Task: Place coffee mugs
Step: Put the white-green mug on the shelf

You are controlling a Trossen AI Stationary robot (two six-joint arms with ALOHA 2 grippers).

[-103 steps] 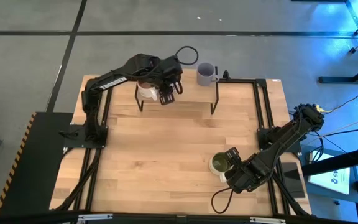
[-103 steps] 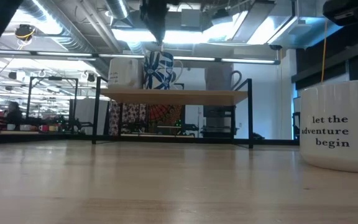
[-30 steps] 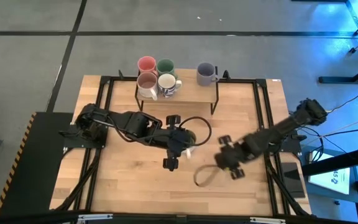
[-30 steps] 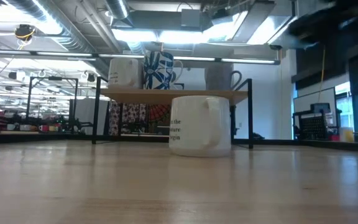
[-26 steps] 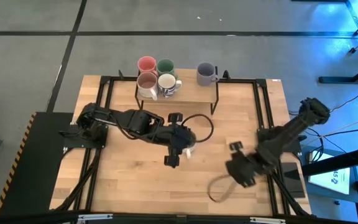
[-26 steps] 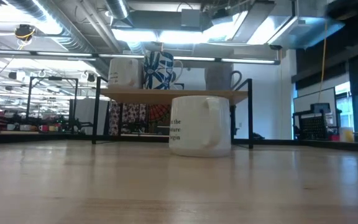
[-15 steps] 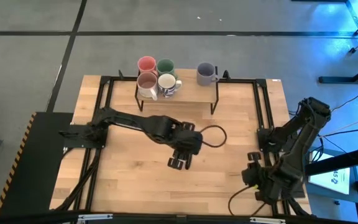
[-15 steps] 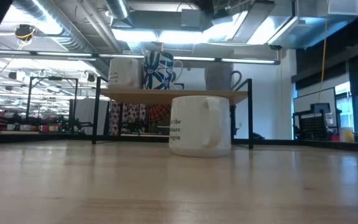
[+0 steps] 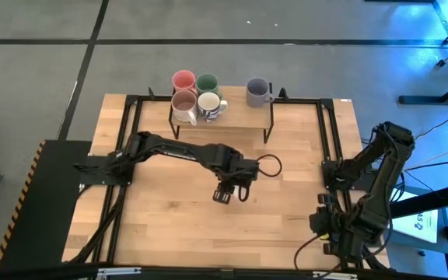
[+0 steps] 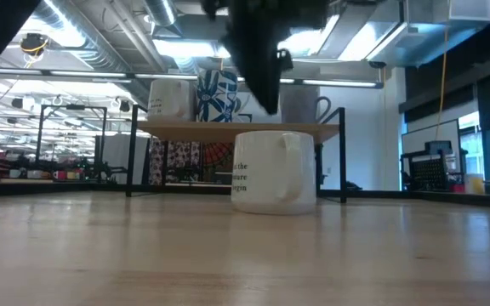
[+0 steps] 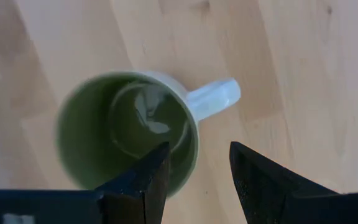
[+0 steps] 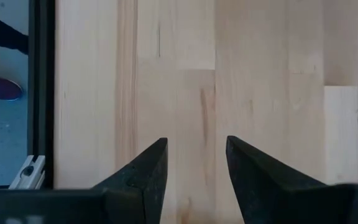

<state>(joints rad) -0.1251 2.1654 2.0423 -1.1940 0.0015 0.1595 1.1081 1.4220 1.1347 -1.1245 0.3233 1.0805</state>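
A white mug [image 10: 275,183] with black lettering and an olive-green inside [image 11: 129,134] stands upright on its base in the middle of the table. My left gripper [image 11: 197,177] hovers open just above it, fingers over the rim on the handle [image 11: 213,99] side, and it hides the mug in the high view [image 9: 224,194]. My right gripper [image 12: 194,168] is open over bare wood by the table's right near corner [image 9: 327,229]. On the rack at the far edge stand the pink [image 9: 183,80], teal-green [image 9: 207,82], mauve-inside [image 9: 184,101], white [image 9: 210,102] and lavender [image 9: 257,92] mugs.
The wire-legged wooden rack [image 9: 239,117] stands at the far edge, with bare shelf between the white and lavender mugs. Black rails [image 9: 329,132] run along both sides of the table. A cable loop [image 9: 269,166] hangs beside my left wrist.
My right gripper has drawn back from the table's middle toward the right near corner. My left arm has stretched a little toward the right and come down over the mug, so that it now shows above the mug in the low view. The mug has moved to the middle of the table.
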